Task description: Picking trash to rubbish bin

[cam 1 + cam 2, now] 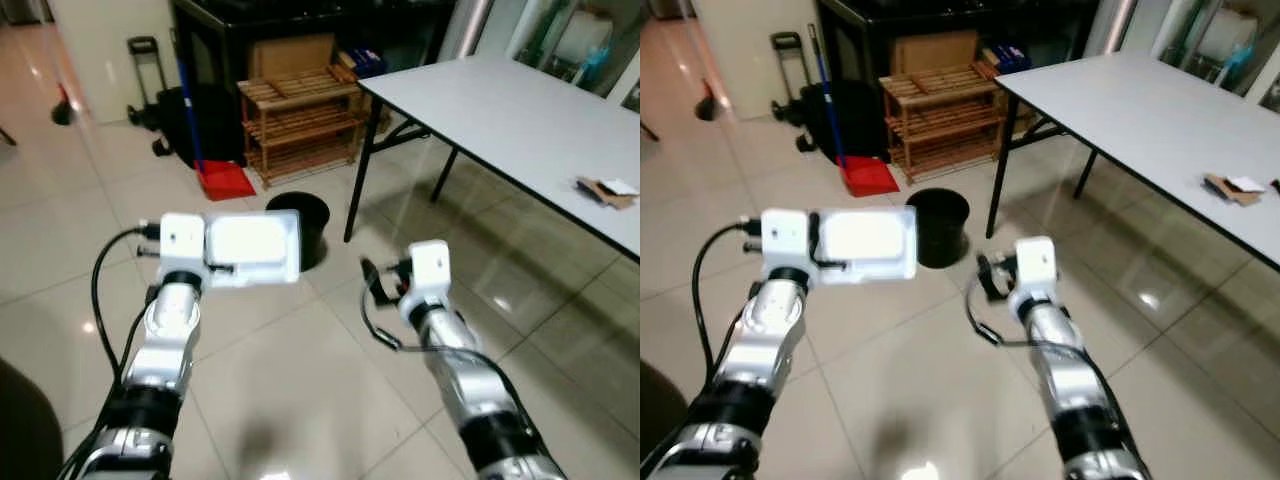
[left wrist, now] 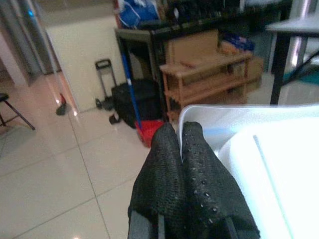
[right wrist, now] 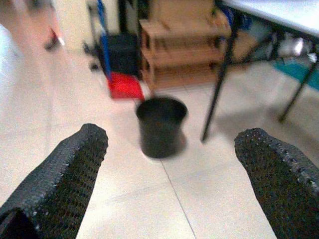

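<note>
Right by the table leg [image 1: 358, 196], that's where your bin [image 1: 303, 224] is: a black bucket standing upright on the tiled floor [image 1: 290, 370], mouth open to the ceiling. Take the bin as your anchor and everything else falls into place.

Your left gripper [image 2: 180, 149] is up in the air on the near side of the bin, a bit to its left. Its two black fingers [image 2: 164, 179] are pressed tight together, pinching the edge of a clear plastic tray [image 1: 252, 247] that glows white under the light. In the left eye view the tray overlaps the bin's near rim, so you're holding it close to the bin but higher; can't say whether it's actually over the mouth.

Your right gripper [image 3: 169, 144] sits near the bin too, on its right, with the fingers spread wide apart and nothing between them. In the right wrist view the bin lands squarely in the gap.

Behind the bin, further from you, there's a red dustpan [image 1: 224, 180] with a blue-handled broom [image 1: 186, 95], then a wooden rack [image 1: 302, 120] next to it. To the bin's right the white table [image 1: 500, 110] stretches off, and some cardboard scraps [image 1: 606, 190] lie on top close to its near edge, well apart from the bin.
</note>
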Available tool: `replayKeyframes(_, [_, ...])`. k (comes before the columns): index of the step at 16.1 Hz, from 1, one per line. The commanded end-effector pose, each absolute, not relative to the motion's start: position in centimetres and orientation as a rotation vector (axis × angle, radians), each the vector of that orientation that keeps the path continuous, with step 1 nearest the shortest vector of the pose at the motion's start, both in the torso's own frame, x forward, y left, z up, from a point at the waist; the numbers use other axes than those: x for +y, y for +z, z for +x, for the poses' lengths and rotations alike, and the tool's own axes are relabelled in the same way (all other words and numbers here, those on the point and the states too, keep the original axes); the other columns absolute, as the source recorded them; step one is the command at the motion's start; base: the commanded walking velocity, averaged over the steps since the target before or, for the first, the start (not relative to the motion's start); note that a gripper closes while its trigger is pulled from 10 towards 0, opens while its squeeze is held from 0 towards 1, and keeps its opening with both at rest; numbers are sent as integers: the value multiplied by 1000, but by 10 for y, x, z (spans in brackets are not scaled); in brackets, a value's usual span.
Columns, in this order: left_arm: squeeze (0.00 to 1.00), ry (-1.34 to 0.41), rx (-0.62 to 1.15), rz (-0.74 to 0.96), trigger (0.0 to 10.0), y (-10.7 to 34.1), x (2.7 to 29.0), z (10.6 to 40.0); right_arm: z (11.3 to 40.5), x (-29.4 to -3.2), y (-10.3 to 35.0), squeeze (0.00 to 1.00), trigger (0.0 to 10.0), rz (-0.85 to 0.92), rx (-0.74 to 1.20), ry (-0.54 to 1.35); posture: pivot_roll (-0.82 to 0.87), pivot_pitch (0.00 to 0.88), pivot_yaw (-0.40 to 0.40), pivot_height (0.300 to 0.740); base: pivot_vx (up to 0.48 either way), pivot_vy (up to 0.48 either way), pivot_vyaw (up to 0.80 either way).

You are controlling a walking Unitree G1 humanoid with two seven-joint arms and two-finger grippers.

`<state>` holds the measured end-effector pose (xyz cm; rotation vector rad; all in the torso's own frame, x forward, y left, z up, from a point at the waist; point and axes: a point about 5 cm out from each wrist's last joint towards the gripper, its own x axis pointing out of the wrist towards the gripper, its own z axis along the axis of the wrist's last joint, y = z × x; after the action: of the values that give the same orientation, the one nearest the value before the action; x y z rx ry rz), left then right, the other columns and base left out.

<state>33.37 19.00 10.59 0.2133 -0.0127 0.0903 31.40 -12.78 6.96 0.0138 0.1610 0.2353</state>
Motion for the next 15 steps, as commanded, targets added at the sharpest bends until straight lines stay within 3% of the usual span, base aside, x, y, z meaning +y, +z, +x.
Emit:
replayKeyframes(1, [0, 35, -24, 222, 10000, 105, 178, 334, 313, -141, 66, 0, 10000, 8, 173, 206, -16, 60, -58, 740, 458, 0, 0])
replayKeyframes(6, [0, 22, 146, 271, 10000, 61, 195, 316, 300, -152, 29, 0, 10000, 24, 327, 173, -14, 59, -64, 740, 460, 0, 0])
replayKeyframes(15, [0, -20, 435, 315, 10000, -4, 201, 279, 239, -154, -50, 0, 10000, -7, 714, 180, -8, 53, -64, 740, 461, 0, 0])
